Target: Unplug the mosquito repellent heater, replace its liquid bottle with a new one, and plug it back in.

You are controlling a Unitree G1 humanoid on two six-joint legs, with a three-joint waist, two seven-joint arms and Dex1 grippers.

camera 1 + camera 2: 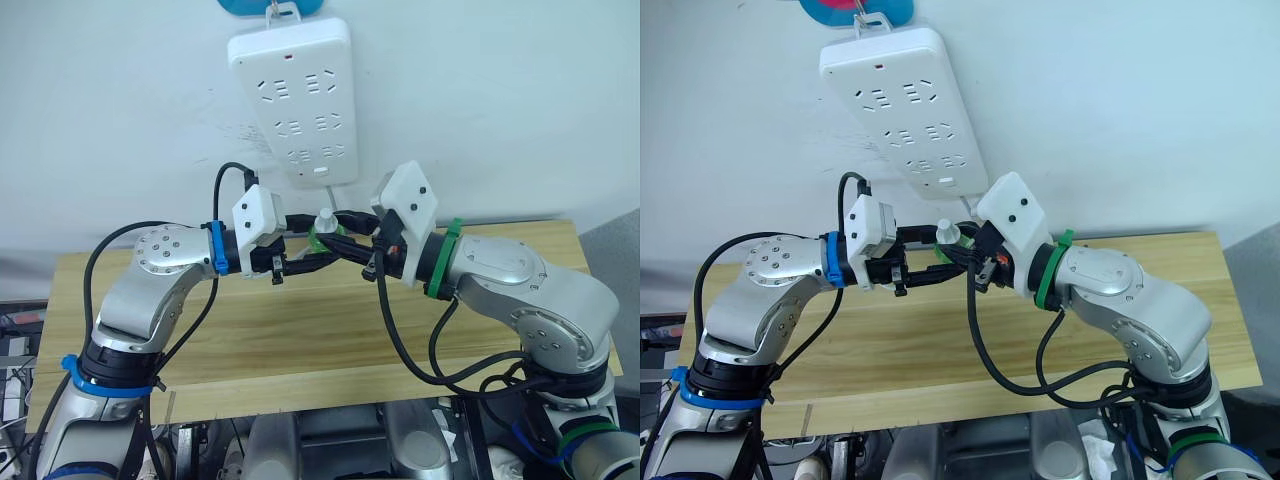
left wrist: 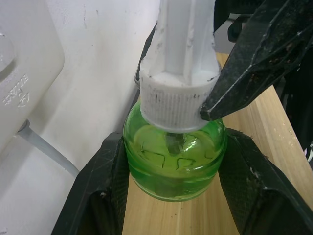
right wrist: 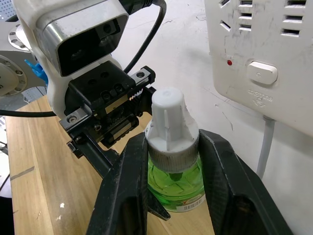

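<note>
Two grippers meeting over the table's [image 1: 300, 330] back edge, just below the power strip [image 1: 292, 100] on the wall. Between them, the new bottle [image 3: 172, 169]: green, white-capped, held aloft clear of the wood.

Left gripper [image 2: 173, 171] clamped on the round green belly, fingers narrowed to the bottle's width, one pad on each flank. Right gripper [image 3: 168, 161] closed in around the upper part, fingers flanking the cap [image 2: 178, 105] and shoulder; one tip touching the ribbed skirt in the left wrist view.

Handling, as a guess: light, small, stiff-walled, with liquid inside. Smooth, curved sides look slippery, likely to squirt out of a hard pinch. Ribbed cap gives the better bite for twisting, so hold the belly firm and low, turn at the ribs. Keep upright once the cap loosens, or liquid may spill.

Heater and old bottle: whereabouts impossible to tell from here.
</note>
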